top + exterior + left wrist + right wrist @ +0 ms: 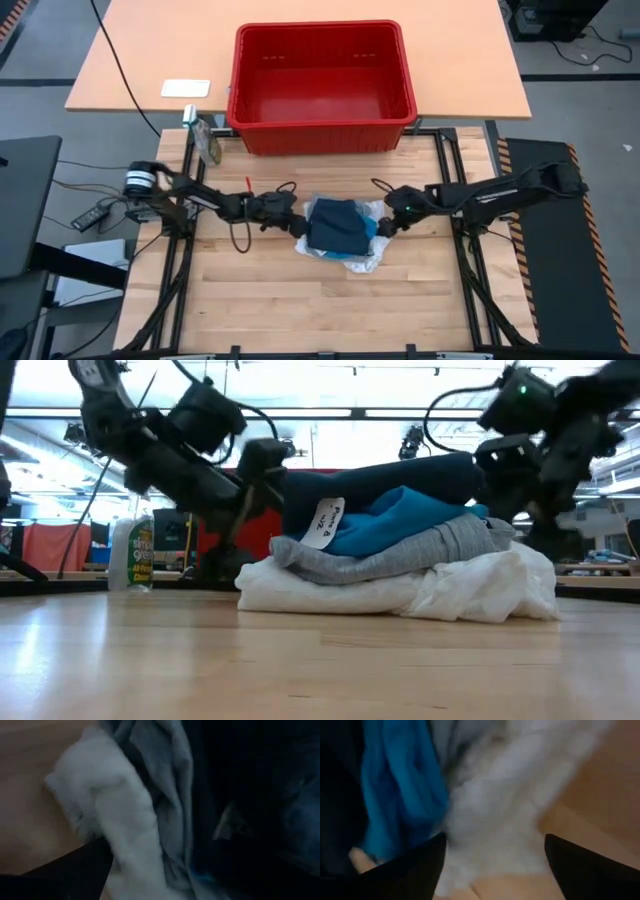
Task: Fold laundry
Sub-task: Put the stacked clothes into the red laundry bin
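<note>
The laundry sits in one pile in the middle of the table [340,232]. The white lacy garment [470,588] lies on the wood at the bottom, the grey one [400,555] on it, then the bright blue one [400,515]. The dark navy one [400,478] is on top, with a white label [322,520] at its left end. My left gripper [296,214] is open at the pile's left side. My right gripper [492,865] is open at its right side, with the white garment's edge [505,820] between its fingers. My left gripper comes at the pile slanting down from the table's left. The white garment's edge [115,835] lies against one finger [75,870]; the other finger is lost in the dark. My right gripper comes steeply down from the table's right, and I cannot tell whether its fingers [415,865] touch the white cloth.
A red plastic basket [320,30] stands behind the pile at the worktable's far edge. A spray bottle [207,140] stands far left, and a white card [186,88] lies on the table behind. Bare wood [320,310] stretches toward the near edge.
</note>
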You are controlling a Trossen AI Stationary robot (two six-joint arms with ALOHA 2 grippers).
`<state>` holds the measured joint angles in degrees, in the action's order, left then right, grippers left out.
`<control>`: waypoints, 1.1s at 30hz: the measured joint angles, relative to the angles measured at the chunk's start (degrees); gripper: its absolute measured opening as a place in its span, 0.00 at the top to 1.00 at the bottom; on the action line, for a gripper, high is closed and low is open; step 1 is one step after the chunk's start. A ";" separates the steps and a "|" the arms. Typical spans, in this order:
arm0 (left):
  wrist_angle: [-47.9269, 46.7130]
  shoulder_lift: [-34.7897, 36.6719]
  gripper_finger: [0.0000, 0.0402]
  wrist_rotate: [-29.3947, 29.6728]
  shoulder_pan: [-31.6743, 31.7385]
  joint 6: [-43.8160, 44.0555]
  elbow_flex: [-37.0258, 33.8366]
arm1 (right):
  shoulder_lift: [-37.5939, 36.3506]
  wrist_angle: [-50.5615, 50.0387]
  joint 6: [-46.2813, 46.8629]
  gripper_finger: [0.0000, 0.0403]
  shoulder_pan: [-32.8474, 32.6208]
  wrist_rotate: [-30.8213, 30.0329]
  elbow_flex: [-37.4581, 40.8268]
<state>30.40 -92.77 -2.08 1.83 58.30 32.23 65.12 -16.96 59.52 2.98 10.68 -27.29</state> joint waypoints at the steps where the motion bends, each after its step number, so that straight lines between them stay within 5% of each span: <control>1: 2.45 -1.67 0.01 0.21 0.00 -0.51 0.06 | 0.75 5.62 0.82 0.12 0.57 0.80 2.10; 6: 15.00 -10.88 0.04 0.97 -0.04 -4.94 1.20 | 8.40 32.93 4.50 0.05 2.37 1.34 10.01; 12: 14.19 -16.47 0.21 3.49 -1.14 2.72 6.04 | 19.94 46.47 6.42 0.16 2.26 3.93 9.52; 22: 11.34 -16.91 0.75 7.01 -2.14 1.39 9.88 | 32.23 48.46 6.59 0.63 1.81 14.62 -0.69; 25: 11.27 -15.46 0.78 5.61 -1.12 2.55 9.88 | 31.88 47.99 6.59 0.72 1.99 15.44 -1.11; 33: 3.40 -6.60 0.78 7.41 0.83 0.70 10.36 | 27.10 47.77 4.27 0.72 5.56 16.39 -0.79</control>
<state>33.80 -99.37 5.33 2.66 59.00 42.59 92.22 30.81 63.78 8.54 27.07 -28.08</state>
